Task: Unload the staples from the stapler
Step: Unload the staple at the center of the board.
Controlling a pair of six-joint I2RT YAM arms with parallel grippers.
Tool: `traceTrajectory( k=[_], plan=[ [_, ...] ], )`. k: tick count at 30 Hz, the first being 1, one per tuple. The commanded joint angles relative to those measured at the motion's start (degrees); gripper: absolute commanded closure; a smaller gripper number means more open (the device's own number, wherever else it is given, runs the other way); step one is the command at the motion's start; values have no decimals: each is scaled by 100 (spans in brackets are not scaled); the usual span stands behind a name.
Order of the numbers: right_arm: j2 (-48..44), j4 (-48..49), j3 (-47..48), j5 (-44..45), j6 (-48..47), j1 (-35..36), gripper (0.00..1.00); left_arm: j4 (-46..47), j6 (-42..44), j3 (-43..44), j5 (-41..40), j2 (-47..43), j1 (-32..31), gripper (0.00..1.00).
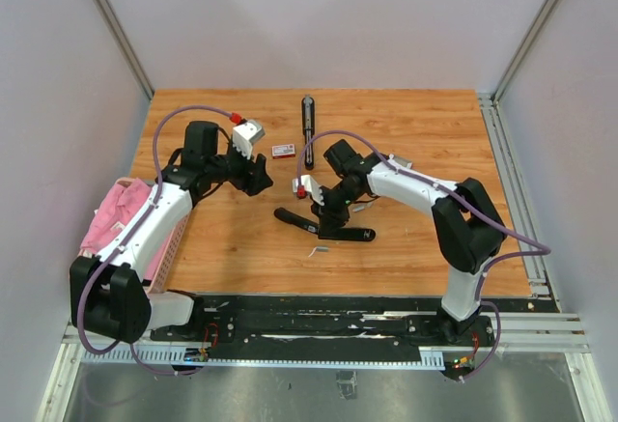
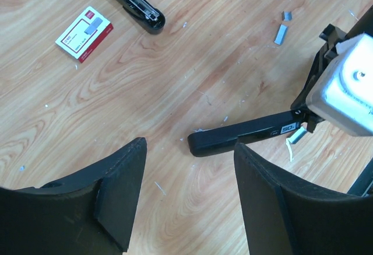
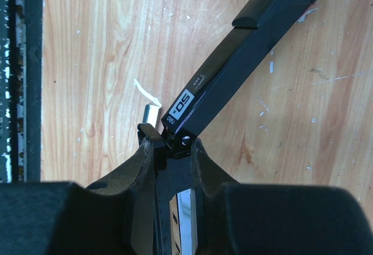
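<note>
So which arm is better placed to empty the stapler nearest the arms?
Right. The right gripper is shut on the hinge end of the stapler, so it can probably work it directly. The left gripper hangs open, clear of it and holding nothing.

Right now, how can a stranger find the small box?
On the wooden table, look at the far middle, where a long black stapler lies. Beside its near end, on the left, lies the small box: flat, red and white, unlike the black stapler.
</note>
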Motion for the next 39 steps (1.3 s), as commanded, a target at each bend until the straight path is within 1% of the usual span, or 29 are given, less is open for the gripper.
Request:
traceTrajectory(
  k=[1,5,8,14,16,19,23,30,37,39],
  plan=[
    [32,-694,592,-680,69,-152,96,254,-67,-79,116,-141,69,34],
    [23,-1296,1059,-895,-95,-171,96,295,-107,-92,97,-145,77,34],
    [8,-1540,1266,-976,-147,-182,95,333,-116,-127,70,-179,78,34],
    [124,-1681,1344,-1222,-170,-224,95,424,-124,-217,47,-213,85,34],
    [180,-1691,1363,-1153,-170,-216,96,445,-122,-234,38,-211,89,34],
    [129,-1501,1283,-752,-162,-204,96,504,-104,-285,11,-253,86,34],
    [-148,-1110,953,-252,-278,-155,96,518,-100,-290,-7,-240,86,34],
    [-529,-738,528,510,-604,215,96,511,-93,-263,-40,-182,87,34],
    [-1126,-43,-101,1909,-1116,825,97,506,-82,-263,-116,-219,86,34],
    [-1276,302,-351,2350,-1230,1059,97,506,-81,-255,-130,-206,86,34]
  ],
)
